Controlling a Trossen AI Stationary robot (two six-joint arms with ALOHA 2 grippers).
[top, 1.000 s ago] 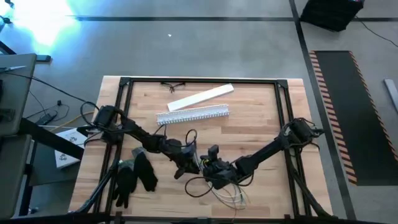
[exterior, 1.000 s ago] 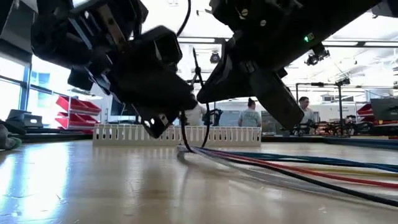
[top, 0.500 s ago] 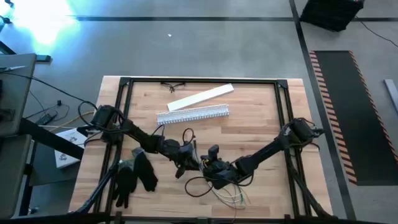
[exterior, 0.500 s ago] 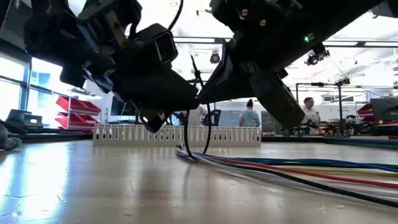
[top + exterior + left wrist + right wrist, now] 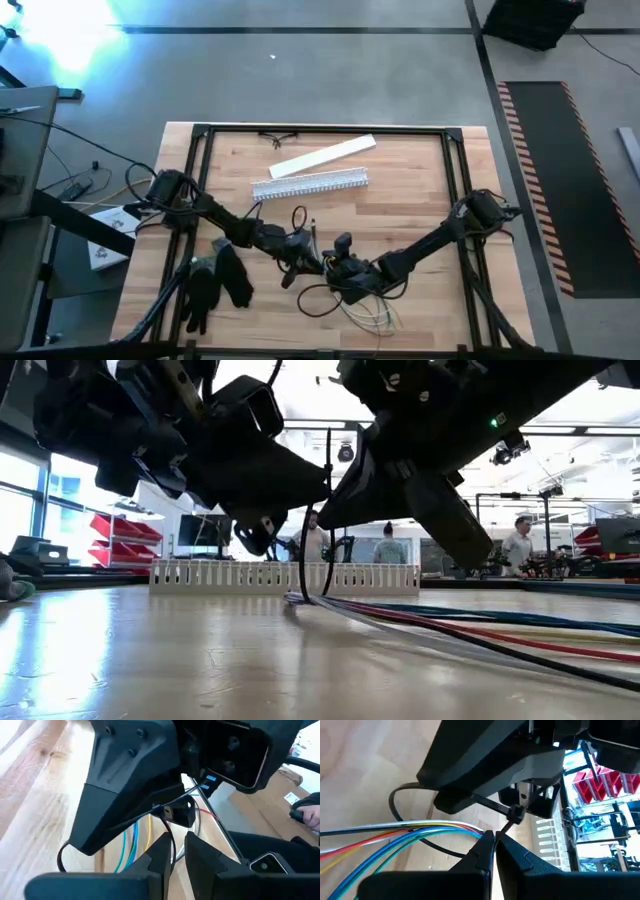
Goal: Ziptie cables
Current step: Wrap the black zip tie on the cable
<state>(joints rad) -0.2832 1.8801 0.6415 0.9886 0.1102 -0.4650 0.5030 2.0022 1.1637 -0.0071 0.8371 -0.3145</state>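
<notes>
Between both arms' fingers mid-table, the cables [image 5: 395, 832] sit in a loop, right and left fingers [image 5: 172, 852] clamping the black ziptie [image 5: 315, 550].

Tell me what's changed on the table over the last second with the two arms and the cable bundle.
The left gripper has lifted slightly off the table, drawing the black zip tie up into a taller loop around the cables. The right gripper stayed shut on the zip tie's strap, hardly moving. The cables, the white slotted channel and the black gloves lie as before.
</notes>
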